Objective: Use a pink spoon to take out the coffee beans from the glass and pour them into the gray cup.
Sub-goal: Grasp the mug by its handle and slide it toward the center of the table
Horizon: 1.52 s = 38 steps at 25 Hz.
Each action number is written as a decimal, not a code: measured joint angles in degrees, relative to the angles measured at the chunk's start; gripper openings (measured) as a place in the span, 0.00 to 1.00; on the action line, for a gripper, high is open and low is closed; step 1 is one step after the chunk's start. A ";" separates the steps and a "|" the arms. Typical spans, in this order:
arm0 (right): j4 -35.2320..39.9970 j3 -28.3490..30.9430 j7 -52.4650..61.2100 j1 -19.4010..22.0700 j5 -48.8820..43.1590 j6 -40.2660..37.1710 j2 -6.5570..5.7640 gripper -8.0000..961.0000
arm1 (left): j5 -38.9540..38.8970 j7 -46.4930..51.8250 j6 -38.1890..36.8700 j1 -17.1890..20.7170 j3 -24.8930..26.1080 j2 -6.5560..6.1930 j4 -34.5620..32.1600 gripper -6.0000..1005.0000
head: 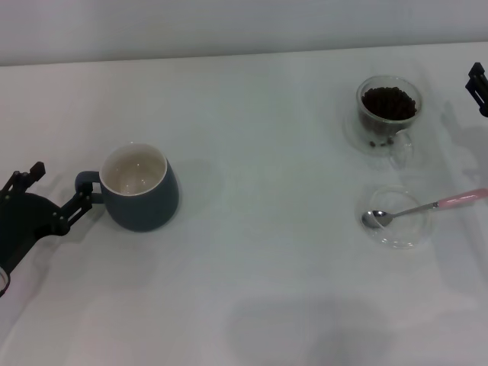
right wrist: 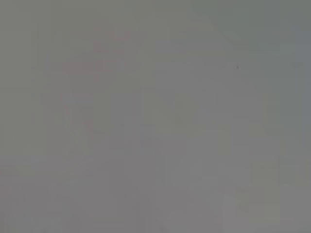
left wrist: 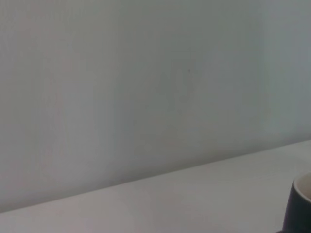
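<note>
Head view shows the pink spoon point(head: 427, 207) lying near the right edge of the white desk point(head: 267, 267), its silver bowl resting inside a shallow clear glass dish point(head: 396, 219) and its pale pink handle sticking out over the dish rim toward the right edge. Just behind it, toward the far right corner, stands the glass point(head: 388, 114) heaped with coffee beans point(head: 389, 102). The gray cup point(head: 139, 187) sits well apart, near the left edge, white inside and seemingly bare of beans. The left pincer point(head: 57, 200) waits beside the cup's loop handle with its fingers spread, one tip touching or nearly touching that handle. Only a dark sliver of the right pincer point(head: 478, 88) shows at the right edge, but it is spread. The spoon looks light, stiff and slim, so it will likely roll or slide when nudged; the raised pink handle, clear of the desk, seems the best place to pinch it. Both the dish and the glass are fragile and smooth and could skate if bumped.
</note>
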<state>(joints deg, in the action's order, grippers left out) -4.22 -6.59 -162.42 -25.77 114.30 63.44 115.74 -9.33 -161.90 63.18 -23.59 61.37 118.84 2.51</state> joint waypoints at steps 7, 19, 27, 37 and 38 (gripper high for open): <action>0.01 0.00 0.00 -0.08 -0.11 0.21 0.11 0.89 | -0.05 0.00 -0.60 -1.02 -0.04 0.04 0.04 0.84; -0.75 0.00 0.07 -0.25 -0.22 0.41 0.11 0.89 | 0.29 0.00 -2.21 -2.14 -0.31 0.26 1.69 0.45; -0.86 -0.21 0.09 -0.25 -0.23 0.68 0.10 0.89 | 0.57 0.00 -3.15 -3.42 -0.55 0.26 2.08 0.24; -0.88 -0.12 0.09 -0.92 -0.22 0.82 0.10 0.89 | 5.95 0.00 -4.83 -4.55 -0.55 0.66 5.46 0.18; -0.88 -0.13 0.09 -0.98 -0.21 0.82 0.10 0.89 | 6.69 0.00 -5.10 -4.61 -0.55 0.73 5.81 0.18</action>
<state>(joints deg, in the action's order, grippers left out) -5.10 -6.72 -162.33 -26.75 114.08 64.26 115.84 -2.64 -161.90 58.08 -28.21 60.82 119.57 8.32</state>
